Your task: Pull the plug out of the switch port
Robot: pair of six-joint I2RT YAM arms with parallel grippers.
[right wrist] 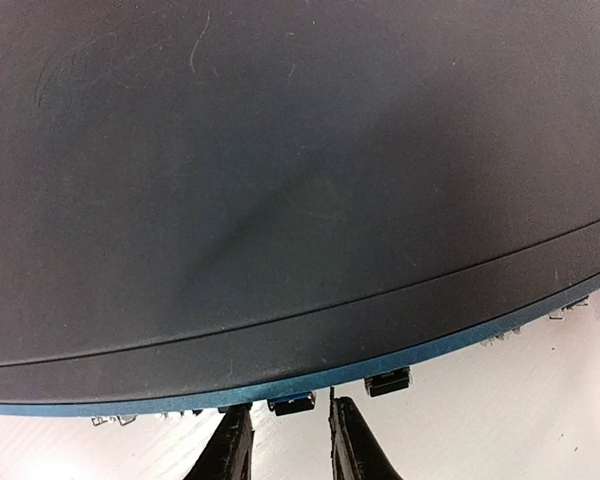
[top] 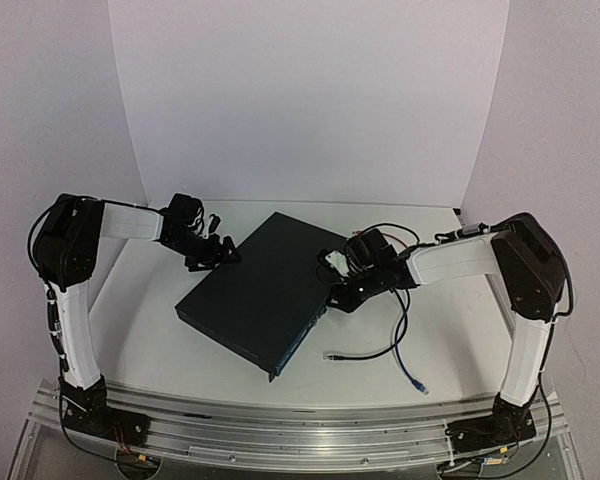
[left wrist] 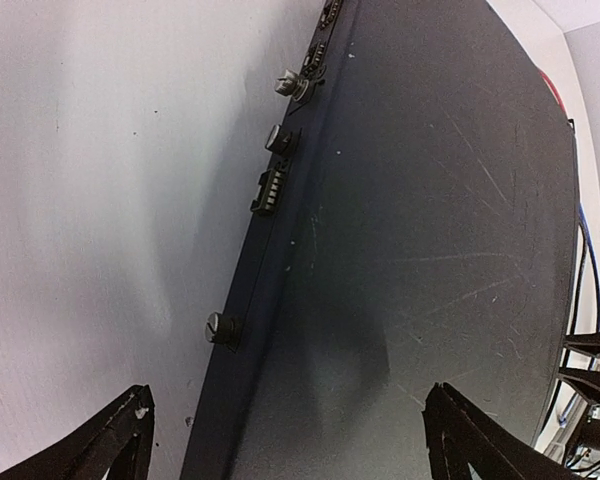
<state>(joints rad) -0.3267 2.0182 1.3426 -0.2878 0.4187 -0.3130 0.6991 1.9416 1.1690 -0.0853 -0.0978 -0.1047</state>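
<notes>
In a switch (right wrist: 280,180) port, a plug (right wrist: 293,404) faces the right claw (right wrist: 290,420).

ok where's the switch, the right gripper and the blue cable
switch (top: 260,290): top external view, middle of its flat top
right gripper (right wrist: 288,420): right wrist view, midway between its fingertips
blue cable (top: 412,376): top external view, loose stretch near its free end
</notes>
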